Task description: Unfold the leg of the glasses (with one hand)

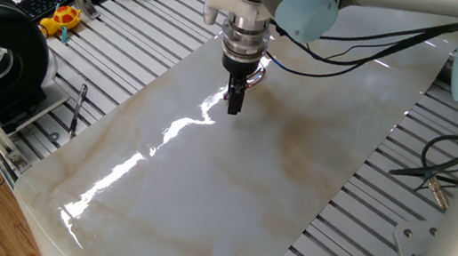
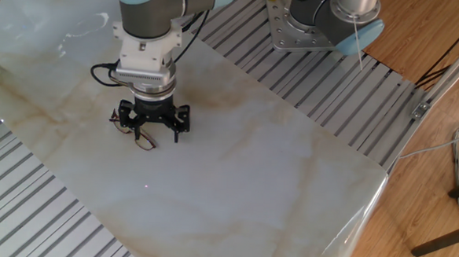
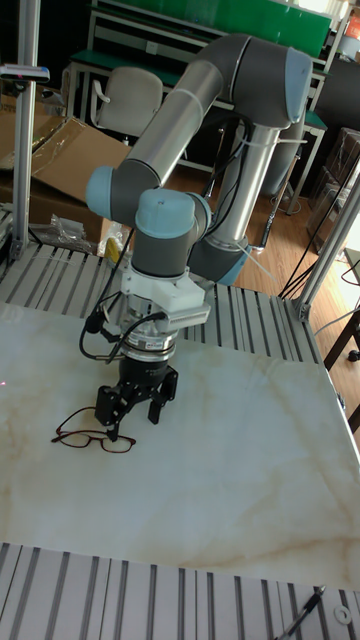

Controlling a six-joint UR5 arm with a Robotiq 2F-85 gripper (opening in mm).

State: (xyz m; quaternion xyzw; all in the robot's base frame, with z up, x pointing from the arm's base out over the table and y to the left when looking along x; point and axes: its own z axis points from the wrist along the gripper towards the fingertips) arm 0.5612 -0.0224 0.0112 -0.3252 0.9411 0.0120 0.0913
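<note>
Marble tabletop (image 1: 220, 192): the hand (image 1: 234, 102) partly hides the glasses. From the other fixed view, glasses (image 2: 138, 135) lie under spread jaws. Tall view: fingertip (image 3: 117, 432) touches the frame (image 3: 95, 438); pressing could bend it.

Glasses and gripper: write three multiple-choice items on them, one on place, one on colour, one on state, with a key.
1. Where do the glasses lie?
A. On the marble tabletop
B. On the slatted metal
C. On the floor

2. What colour is their frame?
A. Yellow
B. Dark reddish-brown
C. White

3. How do the jaws of the gripper stand?
A. Shut tight
B. Spread apart
C. Out of sight

Key: 1 A, the frame rests on the pale marble beside the gripper. 2 B, the thin rims read dark red-brown in the tall fixed view. 3 B, a clear gap shows between the two black fingers.
</note>
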